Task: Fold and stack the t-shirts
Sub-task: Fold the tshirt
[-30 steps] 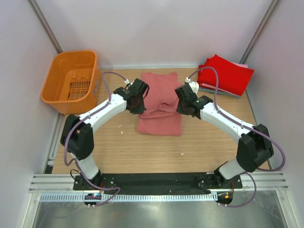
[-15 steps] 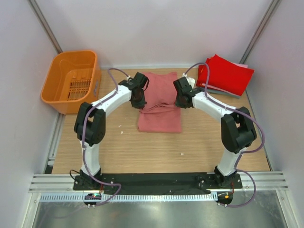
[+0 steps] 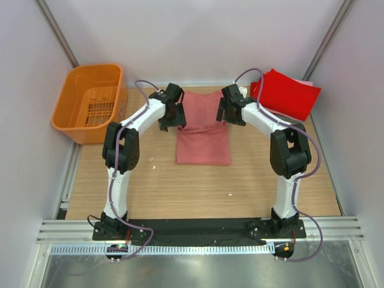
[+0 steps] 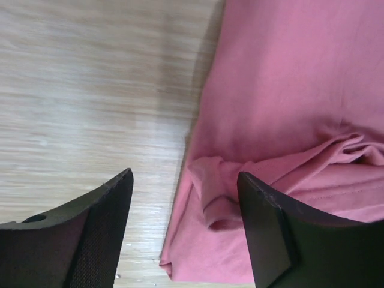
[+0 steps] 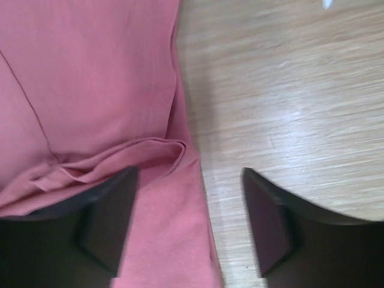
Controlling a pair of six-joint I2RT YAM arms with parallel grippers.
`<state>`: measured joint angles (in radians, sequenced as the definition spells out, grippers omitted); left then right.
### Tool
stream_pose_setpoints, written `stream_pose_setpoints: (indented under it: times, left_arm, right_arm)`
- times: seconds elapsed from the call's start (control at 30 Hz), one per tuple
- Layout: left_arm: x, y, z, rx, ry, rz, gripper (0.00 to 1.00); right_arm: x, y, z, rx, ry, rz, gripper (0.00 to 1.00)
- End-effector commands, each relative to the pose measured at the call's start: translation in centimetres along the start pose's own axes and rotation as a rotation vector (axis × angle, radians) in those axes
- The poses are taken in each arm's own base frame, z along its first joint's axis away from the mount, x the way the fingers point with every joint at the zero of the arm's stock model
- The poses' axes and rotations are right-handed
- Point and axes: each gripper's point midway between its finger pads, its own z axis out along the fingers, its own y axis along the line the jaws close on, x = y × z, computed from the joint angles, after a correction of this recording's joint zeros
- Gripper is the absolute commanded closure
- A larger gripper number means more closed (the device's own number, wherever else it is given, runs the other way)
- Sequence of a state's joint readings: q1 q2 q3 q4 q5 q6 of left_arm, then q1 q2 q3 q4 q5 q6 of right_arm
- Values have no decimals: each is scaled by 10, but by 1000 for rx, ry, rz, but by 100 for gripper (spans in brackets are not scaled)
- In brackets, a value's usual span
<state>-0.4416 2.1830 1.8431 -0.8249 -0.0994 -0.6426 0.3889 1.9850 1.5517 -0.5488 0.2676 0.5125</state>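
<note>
The salmon-pink shirt (image 3: 203, 129), laid lengthwise front to back, is flanked by the left fingers (image 4: 96, 234) and right fingers (image 5: 273, 222), both spread apart, empty.

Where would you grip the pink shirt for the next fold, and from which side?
Probably the pink shirt at its two near corners, coming down from above along its side edges: it lies flat, and those edges border the table.
</note>
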Motion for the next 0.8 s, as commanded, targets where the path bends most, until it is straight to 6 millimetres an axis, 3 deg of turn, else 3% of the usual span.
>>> stream_pose_setpoints:
  times: [0.0,0.13,0.23,0.3,0.43,0.57,0.63,0.77]
  left_arm:
    - [-39,0,-46,-5,-121,5,27]
    - [-56,5,-86,-24,-197,-11,27]
    - [-53,12,-111,-31,-249,-20,28]
    - [-46,14,-120,-15,-275,-15,29]
    - [-26,0,-116,68,-271,10,32]
    - [5,-18,-96,167,-191,56,34]
    - [22,-30,-88,214,-156,86,34]
    - [54,-40,-72,247,-98,105,36]
  right_arm:
    - [-57,-2,-27,-6,-120,-5,16]
    - [-90,-5,-66,-23,-201,-23,12]
    - [-83,-5,-83,-68,-198,-7,12]
    - [-70,-7,-95,-117,-204,7,13]
    - [-31,17,-106,-339,-134,47,19]
    - [18,39,-103,-536,-24,57,26]
    - [31,47,-104,-600,6,67,28]
    - [73,42,-91,-617,101,77,33]
